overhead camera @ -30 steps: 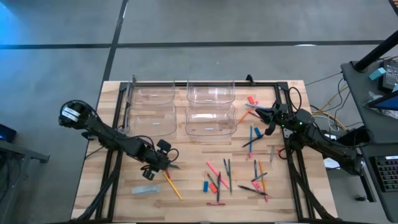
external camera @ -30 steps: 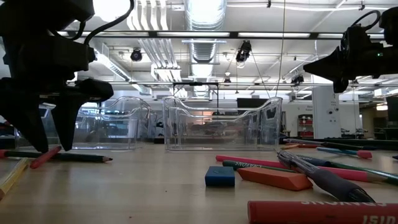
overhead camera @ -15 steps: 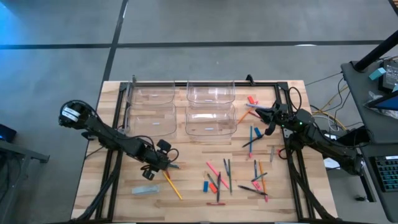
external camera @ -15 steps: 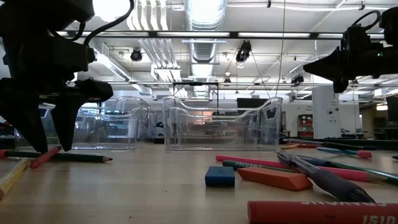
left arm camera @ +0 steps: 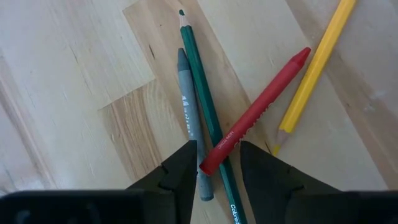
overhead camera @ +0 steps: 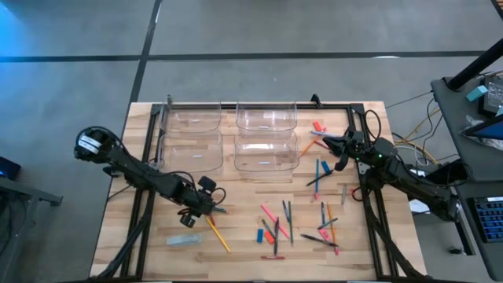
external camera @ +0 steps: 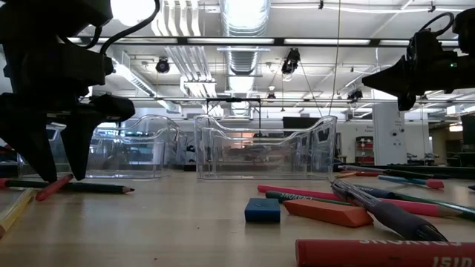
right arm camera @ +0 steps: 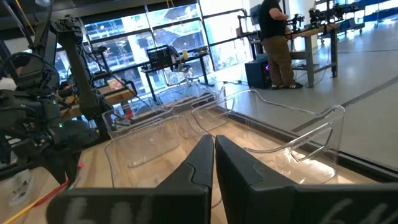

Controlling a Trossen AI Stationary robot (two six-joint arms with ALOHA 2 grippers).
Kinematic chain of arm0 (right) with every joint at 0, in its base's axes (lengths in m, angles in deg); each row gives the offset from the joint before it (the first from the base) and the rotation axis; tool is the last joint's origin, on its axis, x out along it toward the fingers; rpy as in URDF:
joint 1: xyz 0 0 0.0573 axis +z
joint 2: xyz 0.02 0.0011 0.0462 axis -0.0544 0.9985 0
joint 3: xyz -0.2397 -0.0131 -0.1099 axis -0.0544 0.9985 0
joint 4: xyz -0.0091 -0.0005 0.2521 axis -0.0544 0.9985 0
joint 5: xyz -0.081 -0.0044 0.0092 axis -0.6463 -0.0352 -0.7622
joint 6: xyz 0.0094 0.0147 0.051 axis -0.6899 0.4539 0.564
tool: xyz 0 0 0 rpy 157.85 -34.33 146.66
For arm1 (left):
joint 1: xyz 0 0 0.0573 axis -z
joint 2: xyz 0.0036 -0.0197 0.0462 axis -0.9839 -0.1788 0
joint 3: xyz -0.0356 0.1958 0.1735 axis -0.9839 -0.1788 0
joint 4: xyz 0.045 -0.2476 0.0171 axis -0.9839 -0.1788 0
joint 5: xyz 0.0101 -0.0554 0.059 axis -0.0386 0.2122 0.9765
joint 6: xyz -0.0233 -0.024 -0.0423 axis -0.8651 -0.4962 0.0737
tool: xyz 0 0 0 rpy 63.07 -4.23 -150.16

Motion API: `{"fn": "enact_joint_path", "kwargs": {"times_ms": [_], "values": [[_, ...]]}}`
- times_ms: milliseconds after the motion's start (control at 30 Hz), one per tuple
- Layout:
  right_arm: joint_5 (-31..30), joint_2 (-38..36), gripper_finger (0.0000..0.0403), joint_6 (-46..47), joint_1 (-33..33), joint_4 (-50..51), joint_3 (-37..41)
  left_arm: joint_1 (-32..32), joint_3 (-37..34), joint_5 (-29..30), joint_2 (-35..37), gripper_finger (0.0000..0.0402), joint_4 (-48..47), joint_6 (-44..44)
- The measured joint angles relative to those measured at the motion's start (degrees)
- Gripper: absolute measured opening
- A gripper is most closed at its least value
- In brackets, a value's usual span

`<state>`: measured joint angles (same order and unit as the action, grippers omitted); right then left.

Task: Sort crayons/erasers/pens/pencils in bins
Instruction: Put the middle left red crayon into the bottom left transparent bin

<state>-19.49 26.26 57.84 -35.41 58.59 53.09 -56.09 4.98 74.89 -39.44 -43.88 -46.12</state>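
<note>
Left wrist view first: your left gripper (left arm camera: 216,163) is down at the tabletop with its jaws partly apart, straddling the blunt end of a red crayon (left arm camera: 256,111). You cannot tell whether the fingers (left arm camera: 181,167) actually touch it. That crayon lies across a green pencil (left arm camera: 205,111); a grey crayon (left arm camera: 189,118) sits just beside the pencil, and a yellow pencil (left arm camera: 314,67) lies on the crayon's far side, its tip near the crayon's middle.

From above, the left gripper (overhead camera: 206,196) sits in front of the bins (overhead camera: 232,140), toward the table's (overhead camera: 237,251) front left. The four clear bins stand in a two-by-two block at the back, nothing visible inside them.

Your right gripper (overhead camera: 328,144) hangs closed and empty just right of the bins, above the table; its own camera looks over the bins (right arm camera: 236,134) toward a person (right arm camera: 273,38) standing in the room.

Right of the bins and toward the table's front lie the scattered pens, pencils, crayons and erasers (overhead camera: 299,220). At table height you see a blue eraser (external camera: 262,210) near the front.
</note>
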Motion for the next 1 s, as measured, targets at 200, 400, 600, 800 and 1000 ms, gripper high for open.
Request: {"fn": "enact_joint_path", "kwargs": {"times_ms": [200,400,600,800,1000], "values": [[0.0,0.0,0.0009,0.01,0.0,0.0,0.02,0.0,0.0,0.0,0.0,0.0106,0.0,0.03],[-0.01,0.0,0.0009,0.0,0.0,-0.02,0.01,0.0,0.0,0.0,0.0,0.0097,0.0,0.12],[0.01,0.0,0.0009,0.01,0.0,-0.02,0.0,0.0,0.0,0.0,0.0,0.0053,0.02,0.15],[0.0,0.0,0.0009,0.01,0.0,-0.02,0.0,0.0,0.0,-0.02,0.0,0.0021,0.02,0.17],[0.01,0.0,0.0009,0.01,0.0,0.0,0.02,0.0,0.95,-0.11,0.02,0.001,-0.51,0.13]]}}
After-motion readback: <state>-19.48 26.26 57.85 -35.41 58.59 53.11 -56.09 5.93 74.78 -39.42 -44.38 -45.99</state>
